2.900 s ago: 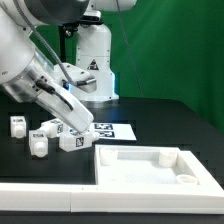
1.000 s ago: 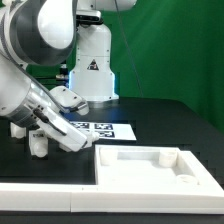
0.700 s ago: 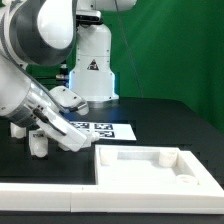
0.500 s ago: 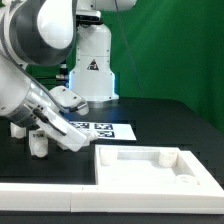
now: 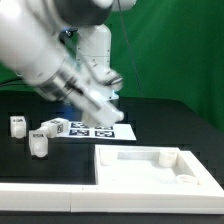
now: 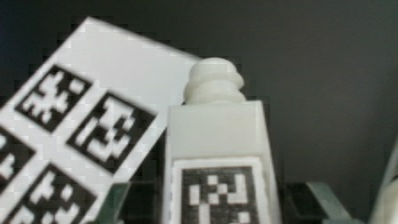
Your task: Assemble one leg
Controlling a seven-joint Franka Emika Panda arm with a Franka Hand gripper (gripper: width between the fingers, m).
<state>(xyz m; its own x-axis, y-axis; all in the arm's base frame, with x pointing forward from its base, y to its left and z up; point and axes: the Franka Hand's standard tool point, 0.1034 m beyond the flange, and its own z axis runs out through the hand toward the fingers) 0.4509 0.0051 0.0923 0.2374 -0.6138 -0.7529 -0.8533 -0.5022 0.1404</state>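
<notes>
In the wrist view a white leg with a black-and-white tag on its side and a rounded knob at its end sits between my fingers. My gripper is shut on it. In the exterior view the gripper is blurred and hangs above the marker board; the held leg is hard to make out there. Three more legs stand on the black table at the exterior view's left: one, one and one.
The large white square panel with raised rim and corner holes lies at the front right of the exterior view. The marker board also shows in the wrist view, to the left of the held leg. The robot base stands at the back.
The arm has swung to the exterior view's right, from over the legs to above the marker board. The leg that stood nearest the board is gone from the table.
</notes>
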